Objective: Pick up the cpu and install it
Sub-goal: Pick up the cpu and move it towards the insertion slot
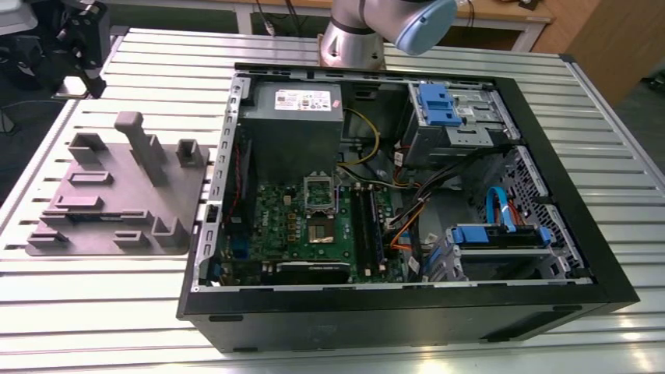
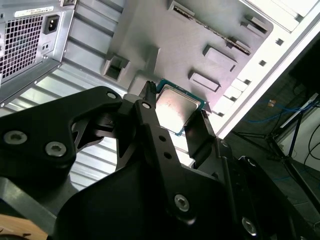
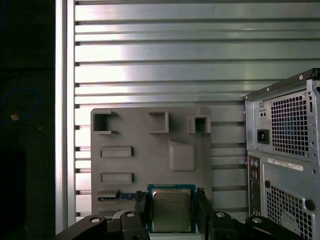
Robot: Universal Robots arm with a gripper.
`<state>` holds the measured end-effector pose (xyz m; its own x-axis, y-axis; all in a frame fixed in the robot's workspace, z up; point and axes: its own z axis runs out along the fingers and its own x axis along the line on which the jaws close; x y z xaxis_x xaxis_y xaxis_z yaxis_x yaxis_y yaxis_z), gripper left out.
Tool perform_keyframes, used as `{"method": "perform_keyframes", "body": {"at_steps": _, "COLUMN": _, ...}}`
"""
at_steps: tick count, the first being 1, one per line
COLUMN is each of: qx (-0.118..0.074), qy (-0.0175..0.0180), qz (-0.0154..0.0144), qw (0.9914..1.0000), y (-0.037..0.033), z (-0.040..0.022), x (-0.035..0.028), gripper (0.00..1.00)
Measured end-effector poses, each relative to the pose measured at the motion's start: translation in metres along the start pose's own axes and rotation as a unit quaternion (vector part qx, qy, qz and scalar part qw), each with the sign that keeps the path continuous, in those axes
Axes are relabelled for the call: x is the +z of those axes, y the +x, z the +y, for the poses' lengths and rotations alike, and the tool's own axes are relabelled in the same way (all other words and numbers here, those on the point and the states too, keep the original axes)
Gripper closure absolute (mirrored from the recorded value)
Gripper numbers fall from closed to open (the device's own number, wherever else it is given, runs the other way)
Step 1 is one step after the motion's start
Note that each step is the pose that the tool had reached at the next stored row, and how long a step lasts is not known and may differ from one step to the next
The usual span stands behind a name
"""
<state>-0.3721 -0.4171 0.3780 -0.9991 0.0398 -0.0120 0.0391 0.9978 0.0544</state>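
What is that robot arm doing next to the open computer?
The robot arm's tool is gripping a small square chip between its two fingers, lifted off the table near the grey plate. The computer lies open beside the plate. The chip has not been put onto the green board inside it yet.

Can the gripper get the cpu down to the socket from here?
Probably yes: the gripper grips the cpu, the case is open, and the socket lies uncovered beside the memory sticks, no cable across it.
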Motion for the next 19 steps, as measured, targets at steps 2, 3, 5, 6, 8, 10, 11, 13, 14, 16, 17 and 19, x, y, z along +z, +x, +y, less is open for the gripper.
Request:
{"method": "perform_keyframes", "body": {"at_steps": 2, "qx": 0.0, "qy": 0.0, "qz": 0.0, "qw": 1.0, "y": -0.0008, "z": 0.0, "x": 0.0, "gripper": 0.53}}
{"method": "perform_keyframes", "body": {"at_steps": 3, "qx": 0.0, "qy": 0.0, "qz": 0.0, "qw": 1.0, "y": -0.0012, "z": 0.0001, "x": 0.0, "gripper": 0.53}}
{"method": "perform_keyframes", "body": {"at_steps": 5, "qx": 0.0, "qy": 0.0, "qz": 0.0, "qw": 1.0, "y": -0.0021, "z": 0.0001, "x": 0.0, "gripper": 0.53}}
{"method": "perform_keyframes", "body": {"at_steps": 6, "qx": 0.0, "qy": 0.0, "qz": 0.0, "qw": 1.0, "y": -0.0025, "z": 0.0001, "x": 0.0, "gripper": 0.53}}
{"method": "perform_keyframes", "body": {"at_steps": 8, "qx": 0.0, "qy": 0.0, "qz": 0.0, "qw": 1.0, "y": -0.0034, "z": 0.0001, "x": 0.0001, "gripper": 0.53}}
{"method": "perform_keyframes", "body": {"at_steps": 10, "qx": 0.0, "qy": 0.0, "qz": 0.0, "qw": 1.0, "y": -0.0044, "z": 0.0002, "x": 0.0001, "gripper": 0.53}}
{"method": "perform_keyframes", "body": {"at_steps": 11, "qx": 0.0, "qy": 0.0, "qz": 0.0, "qw": 1.0, "y": -0.0048, "z": 0.0002, "x": 0.0001, "gripper": 0.53}}
{"method": "perform_keyframes", "body": {"at_steps": 13, "qx": 0.0, "qy": 0.0, "qz": 0.0, "qw": 1.0, "y": -0.0057, "z": 0.0002, "x": 0.0001, "gripper": 0.53}}
{"method": "perform_keyframes", "body": {"at_steps": 14, "qx": 0.0, "qy": 0.0, "qz": 0.0, "qw": 1.0, "y": -0.0061, "z": 0.0002, "x": 0.0001, "gripper": 0.53}}
{"method": "perform_keyframes", "body": {"at_steps": 16, "qx": 0.0, "qy": 0.0, "qz": 0.0, "qw": 1.0, "y": -0.0071, "z": 0.0003, "x": 0.0001, "gripper": 0.53}}
{"method": "perform_keyframes", "body": {"at_steps": 17, "qx": 0.0, "qy": 0.0, "qz": 0.0, "qw": 1.0, "y": -0.0077, "z": 0.0003, "x": 0.0001, "gripper": 0.53}}
{"method": "perform_keyframes", "body": {"at_steps": 19, "qx": 0.0, "qy": 0.0, "qz": 0.0, "qw": 1.0, "y": -0.0089, "z": 0.0003, "x": 0.0001, "gripper": 0.53}}
